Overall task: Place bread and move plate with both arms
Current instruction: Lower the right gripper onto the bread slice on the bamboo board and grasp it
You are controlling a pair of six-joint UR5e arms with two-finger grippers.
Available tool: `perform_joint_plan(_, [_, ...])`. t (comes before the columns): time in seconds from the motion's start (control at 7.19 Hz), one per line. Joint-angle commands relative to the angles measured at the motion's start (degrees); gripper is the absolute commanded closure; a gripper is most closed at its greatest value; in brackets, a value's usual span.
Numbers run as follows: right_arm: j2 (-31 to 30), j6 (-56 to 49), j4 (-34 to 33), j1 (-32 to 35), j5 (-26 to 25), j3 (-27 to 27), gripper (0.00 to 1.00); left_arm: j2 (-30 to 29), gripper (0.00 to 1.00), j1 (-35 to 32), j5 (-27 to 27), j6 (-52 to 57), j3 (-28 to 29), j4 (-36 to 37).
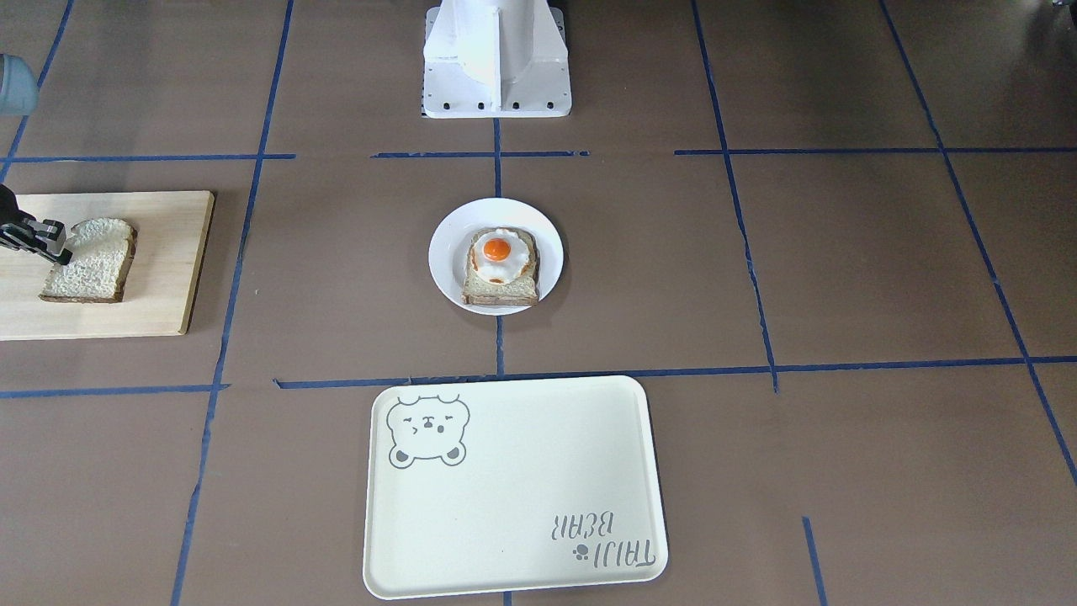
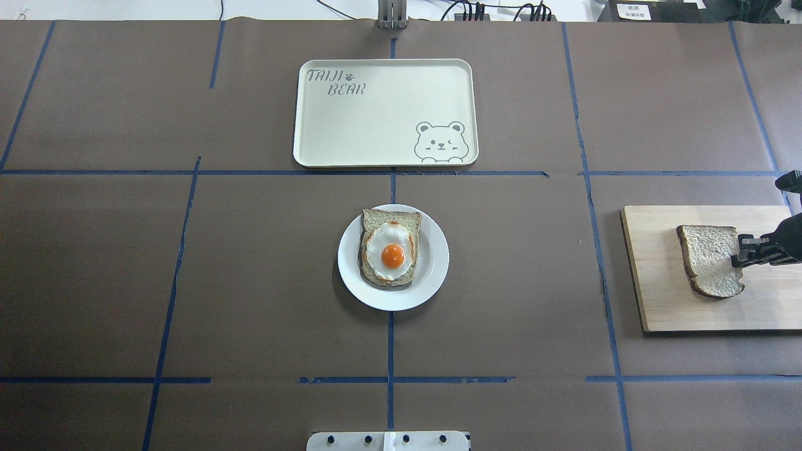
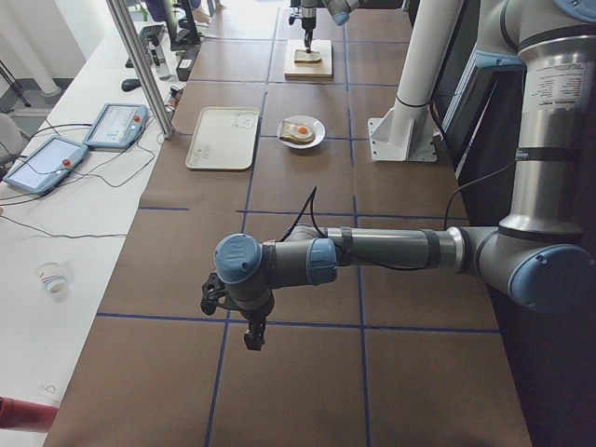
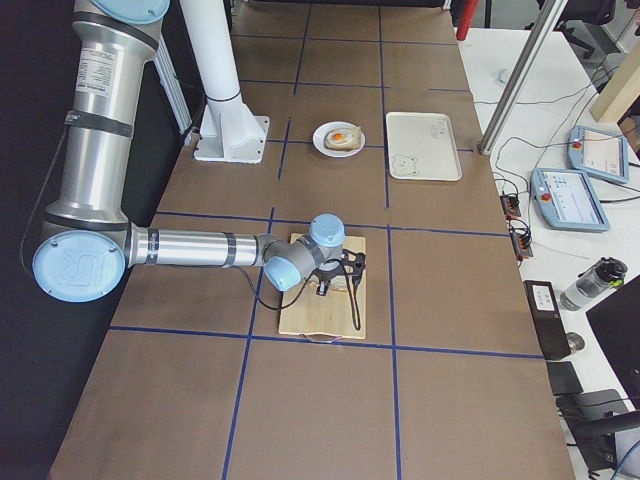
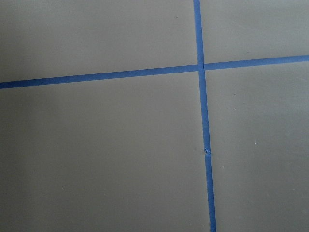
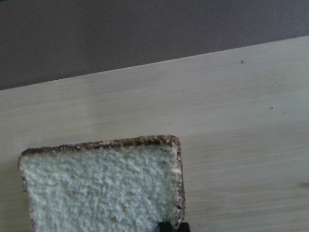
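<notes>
The plain bread [image 2: 708, 258] lies on a wooden board [image 2: 702, 313] at the table's right end, also in the front view [image 1: 88, 265] and the right wrist view [image 6: 101, 186]. My right gripper [image 2: 740, 250] is shut on the bread's outer edge, which looks slightly lifted; one fingertip [image 6: 171, 226] shows at its crust. The white plate [image 2: 351, 266] stands mid-table and holds an egg-topped slice [image 2: 391, 254]. My left gripper [image 3: 251, 331] hangs over bare table far from the plate, seen only in the exterior left view; I cannot tell whether it is open.
A cream rectangular bear tray [image 2: 376, 119] lies beyond the plate. The white pedestal [image 1: 496, 59] stands at the robot's side of the table. Blue tape lines [image 5: 200, 121] cross the brown table cover.
</notes>
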Motion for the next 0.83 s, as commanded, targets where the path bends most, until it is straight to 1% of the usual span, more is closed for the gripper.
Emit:
perform_joint_plan(0.0, [-0.07,-0.17,0.00,-0.30,-1.87,0.06,0.99,0.02,0.00,0.00,0.00,0.00,-0.15,0.05])
perform_joint_plan(0.42, [-0.24,-0.35,0.00,0.05,-1.96,2.51,1.00,-0.42,0.00,0.00,-0.09,-0.26,-0.94,0.05])
perform_joint_plan(0.7, [0.01,-0.26,-0.09,3.72,-1.00,5.94,1.00,-0.60,0.00,0.00,-0.26,-0.17,-3.13,-0.12])
